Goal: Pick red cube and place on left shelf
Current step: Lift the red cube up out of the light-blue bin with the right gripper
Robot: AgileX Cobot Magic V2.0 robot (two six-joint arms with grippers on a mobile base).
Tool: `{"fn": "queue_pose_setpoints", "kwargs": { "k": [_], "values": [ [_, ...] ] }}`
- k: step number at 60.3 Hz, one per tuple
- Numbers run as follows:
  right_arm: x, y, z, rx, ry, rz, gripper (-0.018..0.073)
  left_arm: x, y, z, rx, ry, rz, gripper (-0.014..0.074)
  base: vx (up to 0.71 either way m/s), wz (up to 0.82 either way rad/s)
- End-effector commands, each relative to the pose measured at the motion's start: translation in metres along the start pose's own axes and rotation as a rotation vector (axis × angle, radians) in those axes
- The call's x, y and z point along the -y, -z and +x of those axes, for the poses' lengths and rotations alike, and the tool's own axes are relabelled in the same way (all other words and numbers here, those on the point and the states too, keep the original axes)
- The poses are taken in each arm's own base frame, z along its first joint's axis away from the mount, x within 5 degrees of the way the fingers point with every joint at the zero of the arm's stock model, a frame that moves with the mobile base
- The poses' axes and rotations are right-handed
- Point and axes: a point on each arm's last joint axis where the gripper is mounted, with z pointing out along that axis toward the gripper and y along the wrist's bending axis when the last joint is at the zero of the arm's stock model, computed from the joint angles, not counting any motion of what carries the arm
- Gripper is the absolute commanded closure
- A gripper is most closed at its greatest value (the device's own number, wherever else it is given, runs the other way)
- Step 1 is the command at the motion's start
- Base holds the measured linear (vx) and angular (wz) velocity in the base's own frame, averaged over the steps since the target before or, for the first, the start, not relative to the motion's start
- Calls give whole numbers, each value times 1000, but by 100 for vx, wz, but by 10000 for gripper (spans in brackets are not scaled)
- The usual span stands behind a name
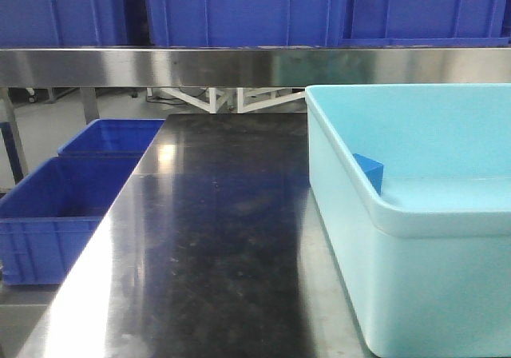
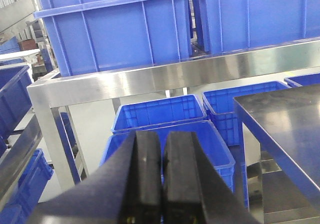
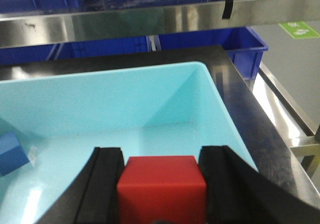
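Nearest the lens: right hand [image 3: 161, 164] clenched on the red cube [image 3: 161, 191], black pads against both its sides, held over the open turquoise tub [image 3: 150, 109]. In the other wrist view, left hand [image 2: 161, 149] clenched on nothing, pads touching, left of the counter [image 1: 215, 238]. Behind, left shelf [image 2: 150, 76]: steel rail carrying dark-blue crates [image 2: 115, 29], apart from the cube. Black-topped counter bearing the tub at its right. Below at left, floor crates [image 2: 160, 114]. Last, small blue block [image 1: 369, 170] inside the tub near its left wall.

Left shelf [image 1: 160, 66]: brushed steel rail, glossy blue plastic crates [image 1: 239, 6]. Desk [image 1: 215, 238]: glossy black top. Red cube [image 3: 161, 186]: smooth, matt.
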Motion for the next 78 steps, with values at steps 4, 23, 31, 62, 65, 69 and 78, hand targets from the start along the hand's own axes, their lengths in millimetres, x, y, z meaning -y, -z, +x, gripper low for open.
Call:
{"fn": "queue_pose_setpoints", "kwargs": {
  "k": [4,23,31,62,65,69,78],
  "values": [
    [-1,3,-18,123,11,-2,502,0,-1,0,61,4,-8,491,0,0],
    [-1,3,-19,134,11,-3,502,0,-1,0,61,4,-8,491,0,0],
    [-1,3,-21,157,11,-5,502,0,-1,0,61,4,-8,491,0,0],
    [-2,-5,-24,150,11,-4,502,0,-1,0,61,4,-8,491,0,0],
    [-1,-6,-24,147,11,-4,502,0,-1,0,61,4,-8,491,0,0],
    [-1,-6,-23,146,11,-4,502,0,-1,0,61,4,-8,491,0,0],
    [-1,-6,-21,118,11,-1,502,0,-1,0,61,4,-8,491,0,0]
  ]
}}
